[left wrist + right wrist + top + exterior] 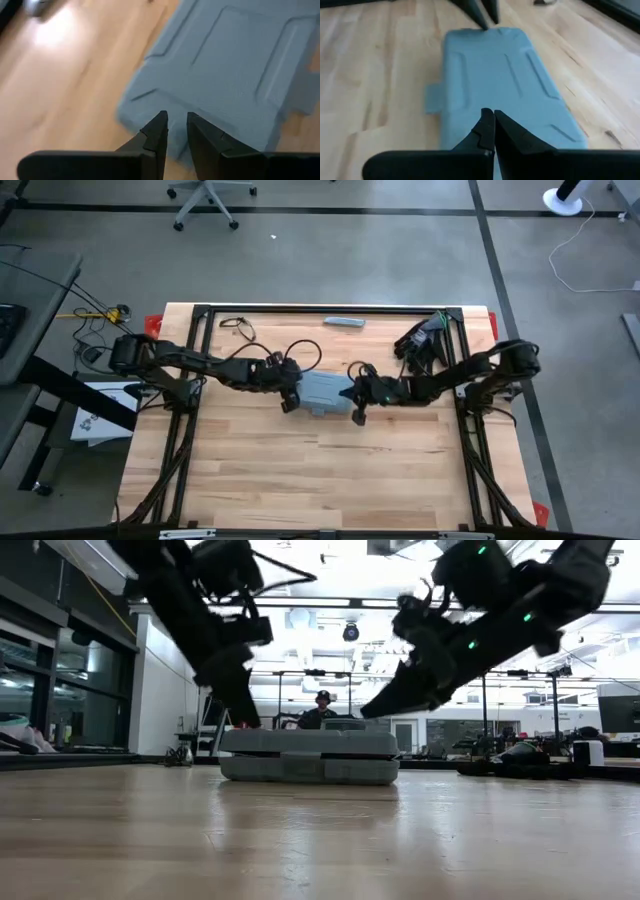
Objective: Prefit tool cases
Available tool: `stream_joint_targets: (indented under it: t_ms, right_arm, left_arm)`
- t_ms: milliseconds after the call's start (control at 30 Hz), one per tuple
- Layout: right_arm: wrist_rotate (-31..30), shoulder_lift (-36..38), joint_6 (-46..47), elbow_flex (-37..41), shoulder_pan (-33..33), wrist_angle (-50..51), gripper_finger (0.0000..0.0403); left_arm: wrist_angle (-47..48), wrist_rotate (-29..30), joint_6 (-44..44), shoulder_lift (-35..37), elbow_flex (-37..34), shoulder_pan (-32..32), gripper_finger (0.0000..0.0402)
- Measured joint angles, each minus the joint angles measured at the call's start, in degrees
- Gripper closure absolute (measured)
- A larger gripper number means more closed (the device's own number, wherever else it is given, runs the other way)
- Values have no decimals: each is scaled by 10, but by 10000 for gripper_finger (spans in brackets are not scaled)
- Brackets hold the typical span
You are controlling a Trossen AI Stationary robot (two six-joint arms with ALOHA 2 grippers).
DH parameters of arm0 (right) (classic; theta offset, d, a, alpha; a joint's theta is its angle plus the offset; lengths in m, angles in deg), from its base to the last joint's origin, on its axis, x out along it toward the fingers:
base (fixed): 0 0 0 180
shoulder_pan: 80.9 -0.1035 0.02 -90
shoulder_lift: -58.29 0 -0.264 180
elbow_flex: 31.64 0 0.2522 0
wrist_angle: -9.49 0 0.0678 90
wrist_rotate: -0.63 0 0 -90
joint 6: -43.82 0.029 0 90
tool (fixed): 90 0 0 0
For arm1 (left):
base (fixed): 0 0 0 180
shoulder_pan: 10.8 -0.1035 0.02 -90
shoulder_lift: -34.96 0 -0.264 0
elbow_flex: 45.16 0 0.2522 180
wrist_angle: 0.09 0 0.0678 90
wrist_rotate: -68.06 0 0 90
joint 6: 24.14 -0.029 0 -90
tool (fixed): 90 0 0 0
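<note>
The case (322, 389) is blue-grey moulded plastic, rectangular, with its lid shut. It lies flat near the middle of the tabletop (300, 470). A small latch tab juts from one long side.

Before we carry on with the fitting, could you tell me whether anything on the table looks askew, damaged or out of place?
Nothing stands out. The tool case lies flat and closed mid-table between the left gripper and right gripper; black gloves and a slim grey bar lie at the far edge.

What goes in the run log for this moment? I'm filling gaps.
tool case: closed, flat on table | left gripper: slightly apart, at one end | right gripper: shut, at opposite end
</note>
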Motion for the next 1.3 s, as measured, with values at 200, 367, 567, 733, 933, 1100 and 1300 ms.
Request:
stream_joint_targets:
  t_ms: [200,367,567,733,933,1100,1300]
  right_arm:
    - [54,-45,18,0,42,-24,403]
    - [69,-73,47,-2,38,-39,403]
    - [59,-65,49,-2,9,-30,403]
    - [57,-62,51,-2,7,-27,403]
    - [61,-25,48,2,3,-4,403]
    - [137,73,31,1,-5,0,403]
    - [289,198,15,2,-5,11,403]
  left_arm:
    - [-99,-60,29,-1,-52,-11,346]
    - [-125,-64,70,1,-71,1,349]
    - [-183,-72,115,0,-94,29,349]
    - [-229,-73,131,-1,-110,47,349]
    - [-294,-75,107,6,-109,56,349]
    - [-332,-149,80,51,-109,54,349]
    - [-331,-319,29,146,-109,27,349]
